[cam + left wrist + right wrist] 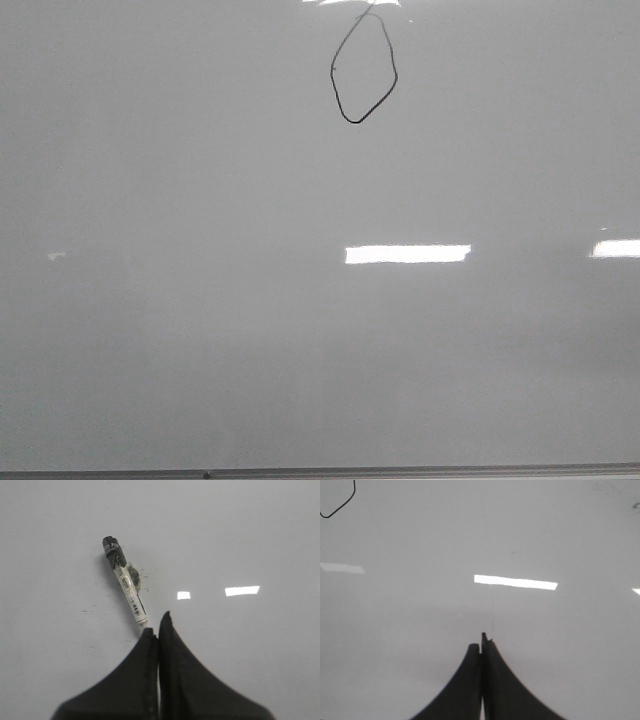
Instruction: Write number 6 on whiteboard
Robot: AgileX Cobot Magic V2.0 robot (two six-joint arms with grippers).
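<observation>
Marker (pixel 124 582) lies flat on the whiteboard (pixel 200 330), black cap end away from the left gripper (pixel 156 630), its tip just beside the fingertips; smudges around it. Left jaws pressed together, holding nothing. Right gripper (pixel 482 645) likewise closed and empty. Number 6 (pixel 364 68) sits at the board's far edge, top washed out by glare; cut off in right wrist view.

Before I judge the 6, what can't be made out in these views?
- Top of the number 6: front view, lost in glare at the frame edge.
- Same mark: right wrist view, mostly cut off.
- Marker label: left wrist view, too small to read.
- Both arms: outside the front view.
</observation>
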